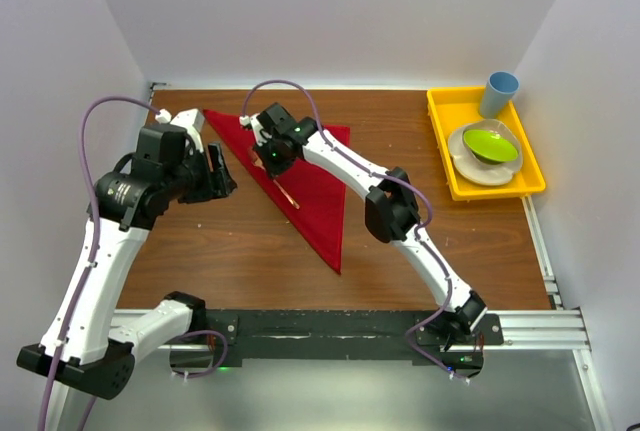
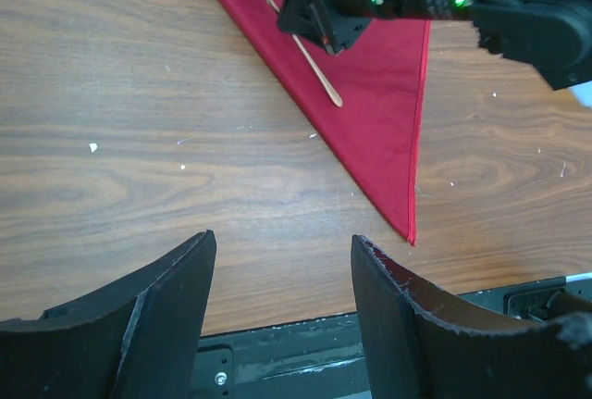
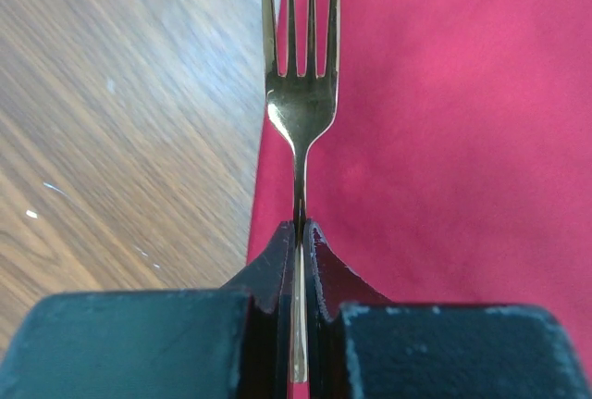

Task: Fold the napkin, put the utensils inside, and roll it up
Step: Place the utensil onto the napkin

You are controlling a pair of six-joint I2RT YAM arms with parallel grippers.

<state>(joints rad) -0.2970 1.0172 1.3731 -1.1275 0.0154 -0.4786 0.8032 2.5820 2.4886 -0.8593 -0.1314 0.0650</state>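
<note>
Napkin (image 1: 320, 216), bright red and folded into a long triangle, lies flat on the brown wooden table (image 1: 230, 251), with its widest end toward the far wall and its narrow tip pointing at the near edge. 1 copper-coloured fork (image 3: 301, 103) sits along the cloth's long slanted left edge. Its tines point toward the far left corner, and its slender handle runs back across the red fabric. The right claw (image 3: 301, 228) reaches over the napkin from the near right. Its 2 fingers are pinched tight on the fork's neck just below the tines, and the thin metal shows in the slit between them. From the wrist view, the tines straddle the line where the cloth meets bare wood. Whether the fork rests on the fabric or hangs just above it cannot be told.

The left claw (image 2: 282, 251) hovers over bare table just to the left of the napkin. Its 2 dark fingers are spread wide with nothing between them.

At the far right corner of the table, well apart from the cloth, stands a yellow tray (image 1: 441, 156). It carries a blue cup (image 1: 499, 93) and a green bowl (image 1: 490, 143) set on a white plate (image 1: 478, 169).
</note>
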